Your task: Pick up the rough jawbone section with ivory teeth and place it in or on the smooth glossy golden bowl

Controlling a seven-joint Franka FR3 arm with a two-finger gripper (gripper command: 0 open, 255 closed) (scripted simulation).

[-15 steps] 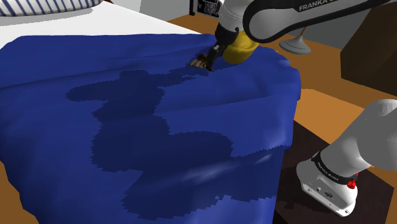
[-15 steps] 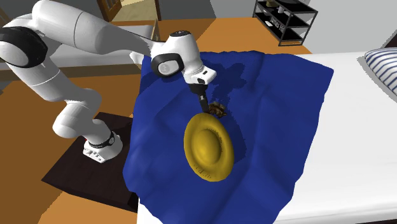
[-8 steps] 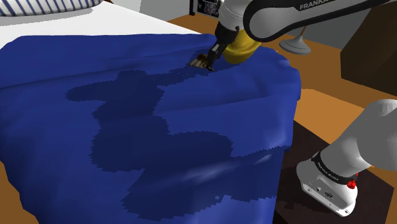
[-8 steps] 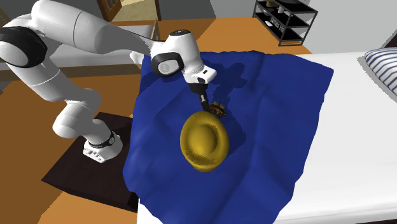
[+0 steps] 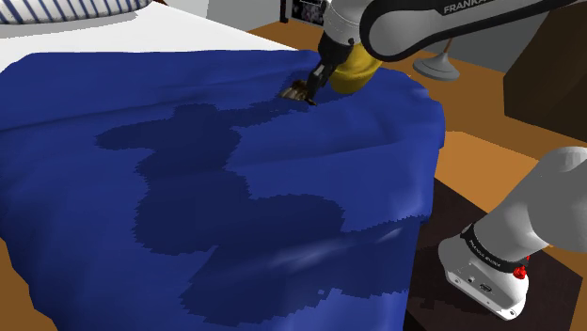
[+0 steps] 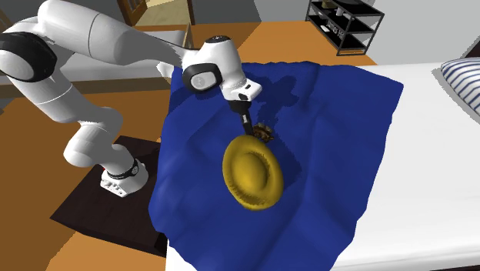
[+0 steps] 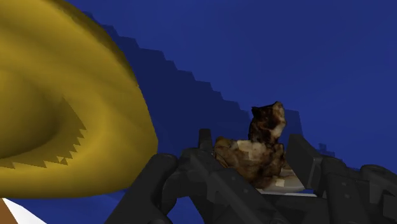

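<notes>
A blue blanket [image 5: 235, 188] with darker patches covers most of the bed [image 5: 122, 39], whose white sheet and a striped pillow [image 5: 66, 7] show at the upper left of the frame. From the upper right, the white arm [image 5: 442, 23] reaches down to the blanket's far edge. There the black gripper [image 5: 310, 87] meets a small brown jawbone [image 5: 294, 93] lying on the blanket. A golden bowl [image 5: 358, 71] sits tilted just beside the gripper. The arm's base [image 5: 489, 273] stands at the lower right on its dark stand [image 5: 466, 209], above an orange-brown floor [image 5: 480, 155].
</notes>
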